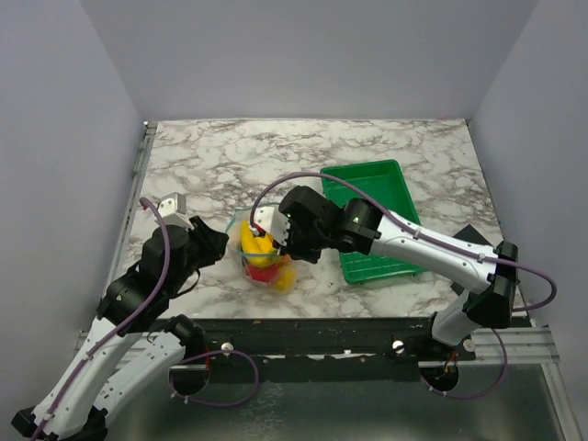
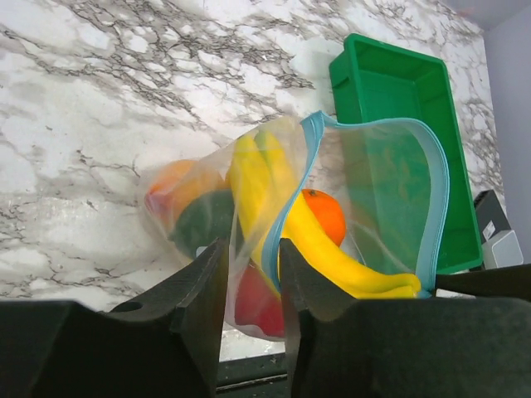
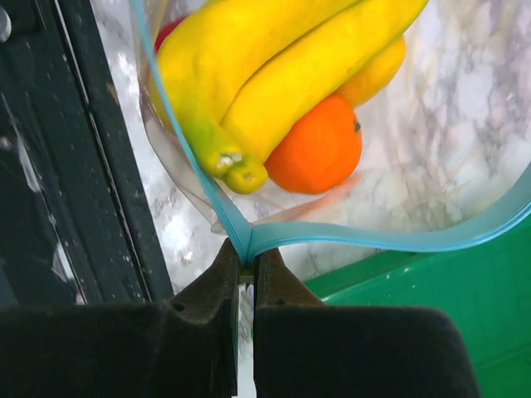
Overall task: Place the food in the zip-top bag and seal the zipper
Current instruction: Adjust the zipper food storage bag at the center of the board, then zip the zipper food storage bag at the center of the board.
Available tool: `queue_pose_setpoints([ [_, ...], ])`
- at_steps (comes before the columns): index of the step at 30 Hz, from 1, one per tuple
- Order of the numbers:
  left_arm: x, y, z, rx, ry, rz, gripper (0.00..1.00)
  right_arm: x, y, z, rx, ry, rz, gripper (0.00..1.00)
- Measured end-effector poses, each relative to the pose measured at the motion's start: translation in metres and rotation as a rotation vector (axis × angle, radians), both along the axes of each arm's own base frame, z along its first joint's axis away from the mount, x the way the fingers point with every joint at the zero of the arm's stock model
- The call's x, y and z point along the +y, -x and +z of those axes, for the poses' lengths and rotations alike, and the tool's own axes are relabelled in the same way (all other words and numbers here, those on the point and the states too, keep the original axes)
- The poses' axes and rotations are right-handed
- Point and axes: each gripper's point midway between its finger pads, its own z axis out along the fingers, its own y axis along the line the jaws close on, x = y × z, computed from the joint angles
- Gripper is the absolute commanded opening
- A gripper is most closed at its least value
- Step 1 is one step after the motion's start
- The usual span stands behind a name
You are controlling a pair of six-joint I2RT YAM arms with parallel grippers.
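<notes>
The zip-top bag (image 1: 264, 260) stands near the table's front edge with its mouth open. Inside it are a yellow banana bunch (image 2: 332, 249), an orange fruit (image 2: 325, 214) and a red fruit (image 2: 257, 303). The light blue zipper (image 2: 436, 207) rings the mouth. My left gripper (image 2: 253, 269) is open, and the bag's wall and zipper strip are just beyond its fingers. My right gripper (image 3: 246, 261) is shut on the zipper's end corner (image 3: 246, 245), with the banana bunch (image 3: 274, 66) and orange fruit (image 3: 319, 149) just beyond it. In the top view the left gripper (image 1: 219, 246) and right gripper (image 1: 273, 237) flank the bag.
The green tray (image 1: 377, 220) lies just right of the bag, under my right arm; it also shows in the left wrist view (image 2: 390, 83) and in the right wrist view (image 3: 431, 307). The table's black front rail (image 3: 99, 166) runs close by the bag.
</notes>
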Motion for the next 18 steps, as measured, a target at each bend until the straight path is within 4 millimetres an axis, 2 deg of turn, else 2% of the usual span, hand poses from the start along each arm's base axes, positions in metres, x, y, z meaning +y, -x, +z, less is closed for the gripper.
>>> queue_pose_setpoints([
  [4,0.006,0.002,-0.003,0.008,-0.035,0.006,0.42,-0.02,0.007,-0.018,-0.017,0.047,0.046,0.01],
  [8,0.005,0.0,0.009,-0.006,-0.063,-0.013,0.43,-0.036,0.014,-0.022,-0.058,0.031,0.099,0.01],
  [12,-0.002,-0.006,0.032,-0.047,-0.076,-0.052,0.45,-0.045,0.021,-0.013,-0.106,-0.026,0.155,0.01],
  [18,-0.023,-0.017,0.063,-0.104,-0.077,-0.15,0.46,-0.044,0.022,0.013,-0.188,-0.127,0.201,0.01],
])
